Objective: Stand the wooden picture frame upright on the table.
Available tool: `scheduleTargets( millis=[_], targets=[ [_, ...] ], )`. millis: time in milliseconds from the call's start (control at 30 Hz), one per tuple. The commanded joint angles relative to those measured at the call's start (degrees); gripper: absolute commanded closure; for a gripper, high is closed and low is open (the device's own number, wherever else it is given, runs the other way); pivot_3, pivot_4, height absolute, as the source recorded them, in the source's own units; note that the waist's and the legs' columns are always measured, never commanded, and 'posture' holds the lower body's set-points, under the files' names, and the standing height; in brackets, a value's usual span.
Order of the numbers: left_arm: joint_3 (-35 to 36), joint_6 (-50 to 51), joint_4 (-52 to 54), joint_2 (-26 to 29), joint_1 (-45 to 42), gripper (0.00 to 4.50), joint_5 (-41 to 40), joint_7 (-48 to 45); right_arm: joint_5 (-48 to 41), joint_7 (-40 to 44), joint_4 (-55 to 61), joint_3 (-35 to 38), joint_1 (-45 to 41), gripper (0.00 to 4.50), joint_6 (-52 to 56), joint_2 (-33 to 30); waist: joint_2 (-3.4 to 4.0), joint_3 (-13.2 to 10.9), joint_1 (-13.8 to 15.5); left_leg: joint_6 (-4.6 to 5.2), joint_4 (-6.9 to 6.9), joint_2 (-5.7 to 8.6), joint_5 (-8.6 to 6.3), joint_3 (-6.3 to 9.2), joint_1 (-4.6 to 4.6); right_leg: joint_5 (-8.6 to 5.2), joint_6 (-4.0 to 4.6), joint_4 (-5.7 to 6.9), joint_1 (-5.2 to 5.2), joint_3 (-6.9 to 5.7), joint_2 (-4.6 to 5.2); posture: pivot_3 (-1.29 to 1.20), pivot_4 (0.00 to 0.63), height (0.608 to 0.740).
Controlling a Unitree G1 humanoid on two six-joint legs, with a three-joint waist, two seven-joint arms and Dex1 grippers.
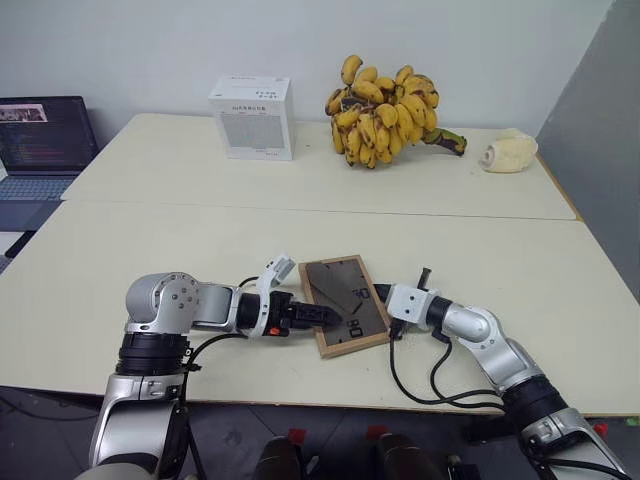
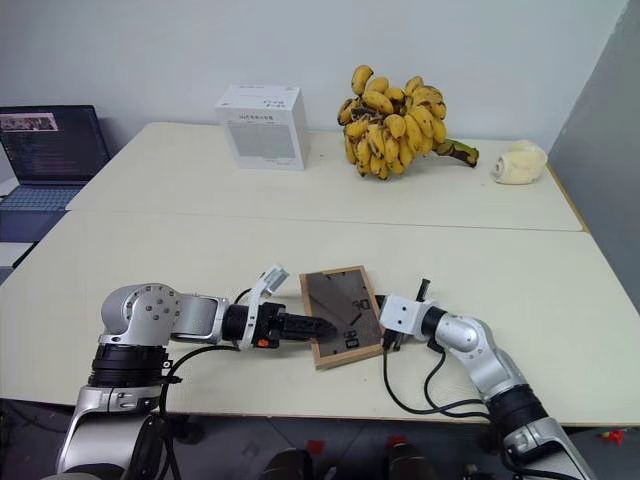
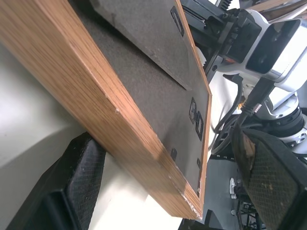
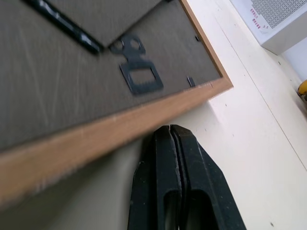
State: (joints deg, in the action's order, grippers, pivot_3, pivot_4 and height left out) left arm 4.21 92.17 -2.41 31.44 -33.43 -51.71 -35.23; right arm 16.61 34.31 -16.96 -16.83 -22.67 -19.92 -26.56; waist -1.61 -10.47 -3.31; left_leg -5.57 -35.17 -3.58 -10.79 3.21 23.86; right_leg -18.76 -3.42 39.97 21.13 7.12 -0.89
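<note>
We see the frame lying near the front edge of the worktop, roughly midway along it, dark back panel facing up and the picture side down. It is not flat: the left wrist view shows light and bare surface under its wooden rim, so one side looks tipped up a little, though we cannot tell by how much. The fold-out stand on the back appears to lie close against the panel.

Our left claw has its fingers spread wide, one finger under the frame's rim and the other over the back panel, so the edge sits between them without being pinched. Our right claw has its fingers pressed together and holds nothing; its tips sit at the opposite wooden edge, right against it or just beside it, and we cannot tell whether they touch.

We judge the task to be at an early stage. The frame is reached and bracketed from both sides, but it is not gripped, not raised and not standing. Left to do, as we read it: close the left claw on the rim, swing the frame up with the right claw steadying it, get the stand out behind, and set it down on its lower edge.
</note>
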Motion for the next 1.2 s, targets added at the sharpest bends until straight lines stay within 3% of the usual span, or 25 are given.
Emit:
scheduleTargets(
  millis=[33, 267, 433, 667, 800, 933, 1200],
  targets=[
    [-0.06, -0.53, 2.30, 6.57, 1.14, 0.30, 0.88, -2.61, -1.49, 1.50, 1.71, 2.65, 1.61, 4.50, -1.47, -4.54, 0.00, 0.00, -0.01, 0.00, 0.02, 0.00, 0.00, 0.00, -0.01, 0.00, 0.00, 0.00, 0.00, 0.00, 0.00, 0.00, 0.150, 0.740],
    [1.72, 0.32, -0.43, 12.97, 1.27, 0.30, -0.64, -3.25, -3.32, 2.81, 3.71, 4.57, 4.59, 4.50, -2.48, -9.70, 0.00, 0.00, -0.03, 0.01, 0.02, 0.02, 0.00, -0.01, -0.01, -0.04, -0.05, -0.03, 0.01, 0.00, 0.00, 0.00, 0.150, 0.740],
    [2.41, 0.33, 0.81, 10.45, 4.36, 0.30, -15.16, 8.36, -1.15, 5.02, 6.95, 2.57, 6.95, 4.50, -3.12, -12.44, 0.00, 0.00, 0.03, 0.02, 0.04, 0.00, -0.01, -0.01, 0.02, -0.04, -0.05, -0.04, 0.03, 0.01, 0.01, 0.00, 0.150, 0.740],
    [3.38, 0.33, 0.74, 8.65, 8.29, 0.30, -37.10, 27.99, -6.08, 13.02, 13.01, 0.63, 10.63, 4.50, -5.64, -16.03, -0.01, 0.00, 0.08, 0.02, 0.04, -0.01, -0.01, 0.02, 0.00, -0.04, -0.04, -0.03, 0.00, 0.00, 0.02, 0.00, 0.150, 0.740],
    [1.23, -5.17, -0.24, 10.34, 10.31, 0.30, -47.71, 39.25, -10.71, 17.25, 14.50, 0.48, 11.75, 4.50, -8.54, -17.63, -0.02, 0.00, 0.08, 0.02, 0.02, -0.01, -0.01, 0.02, -0.01, -0.04, -0.04, -0.03, -0.03, 0.00, 0.03, 0.00, 0.150, 0.740],
    [-3.36, -12.40, 0.62, 13.92, 12.37, 0.30, -59.55, 48.34, -10.69, 16.37, 15.16, 0.19, 11.46, 4.50, -7.15, -15.26, -0.02, 0.00, 0.07, 0.02, 0.01, -0.02, -0.01, 0.02, -0.03, -0.02, -0.01, -0.02, -0.02, 0.01, 0.02, 0.00, 0.150, 0.740],
    [-6.85, -14.65, 1.86, 14.47, 14.66, 0.30, -61.29, 48.76, -7.82, 13.80, 14.95, -0.24, 10.99, 4.50, -6.14, -11.43, -0.02, 0.00, 0.25, 0.01, 0.01, 0.01, 0.00, -0.02, -0.03, -0.02, 0.00, -0.03, -0.01, 0.03, 0.02, 0.00, 0.150, 0.740]
  ],
)
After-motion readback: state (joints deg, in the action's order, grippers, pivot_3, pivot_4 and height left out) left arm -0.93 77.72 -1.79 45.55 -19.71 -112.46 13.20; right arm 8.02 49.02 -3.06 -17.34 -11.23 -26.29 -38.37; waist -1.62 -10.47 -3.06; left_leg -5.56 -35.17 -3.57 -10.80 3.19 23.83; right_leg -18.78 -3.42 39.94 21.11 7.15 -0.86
